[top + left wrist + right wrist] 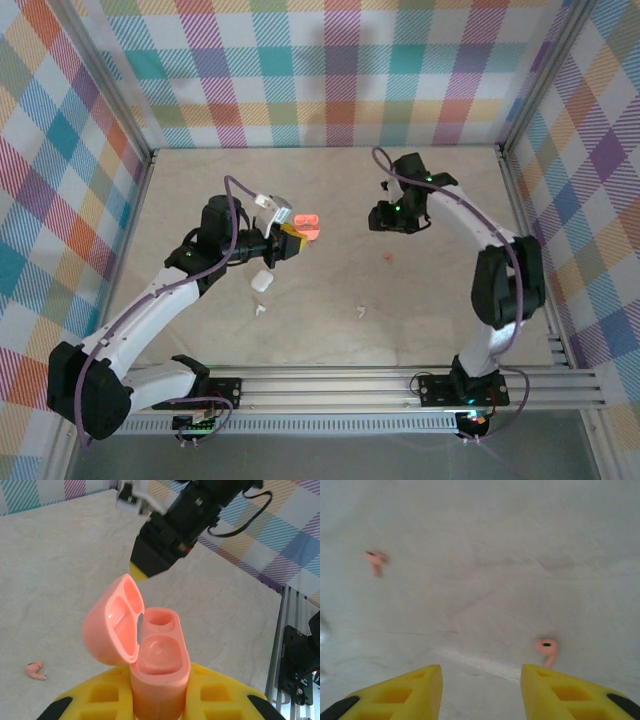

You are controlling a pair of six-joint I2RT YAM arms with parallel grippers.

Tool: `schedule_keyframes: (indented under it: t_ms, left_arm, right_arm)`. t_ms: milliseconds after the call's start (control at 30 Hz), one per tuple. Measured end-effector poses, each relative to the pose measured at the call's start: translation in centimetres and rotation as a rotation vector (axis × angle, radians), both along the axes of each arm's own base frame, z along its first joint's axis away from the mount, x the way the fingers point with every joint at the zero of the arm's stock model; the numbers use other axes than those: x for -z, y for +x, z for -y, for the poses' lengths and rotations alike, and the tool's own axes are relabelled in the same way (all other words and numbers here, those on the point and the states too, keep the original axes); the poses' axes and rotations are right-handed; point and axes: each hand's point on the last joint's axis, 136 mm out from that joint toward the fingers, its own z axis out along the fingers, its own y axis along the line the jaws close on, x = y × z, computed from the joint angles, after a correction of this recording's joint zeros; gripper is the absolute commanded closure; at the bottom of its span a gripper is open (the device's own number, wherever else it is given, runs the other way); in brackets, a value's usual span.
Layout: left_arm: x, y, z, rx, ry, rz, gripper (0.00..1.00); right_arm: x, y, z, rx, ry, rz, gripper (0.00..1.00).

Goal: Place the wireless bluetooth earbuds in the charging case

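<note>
Above the table's middle, toward 11 o'clock: the left end effector was clamped on the lower body of the pink charging case, holding it upright off the table.
Case lid: hinged open and tipped toward 9 o'clock in the left wrist view; both wells beneath it were bare.
Right end effector: fingers partly spread with nothing between them, hovering over the table at about 1 o'clock from the middle, near the held case but not touching it.
Nearer pink earbud: lying loose on the table just beyond the finger on that view's right side.
Farther pink earbud: also loose on the table, well off toward 10 o'clock in the right wrist view.
White case: resting on the table at 8 o'clock from the middle; whether its lid was up could not be made out.
Left white earbud: on the table just beside the white case, at its 6 o'clock.
Right white earbud: on the table at 5 o'clock from the middle, apart from everything else.
Progress: early, by my reading. One case was presented open, but no earbud was seated or even gripped, so all four insertions were left to do, the pink pair probably first.
</note>
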Motion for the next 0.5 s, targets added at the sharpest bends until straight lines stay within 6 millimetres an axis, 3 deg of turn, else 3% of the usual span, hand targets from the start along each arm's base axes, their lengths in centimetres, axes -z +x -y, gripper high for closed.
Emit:
schedule_keyframes:
  t_ms: [133, 500]
  left_arm:
    - [0.6, -0.1, -0.1, -0.003, 0.007, -0.010, 1.00]
    - [2.7, -0.3, -0.4, -0.030, 0.011, -0.063, 1.00]
  right_arm:
    - [2.3, -0.9, -0.3, -0.069, -0.123, -0.054, 0.53]
    - [4.3, -1.4, 0.9, -0.139, -0.299, -0.090, 0.54]
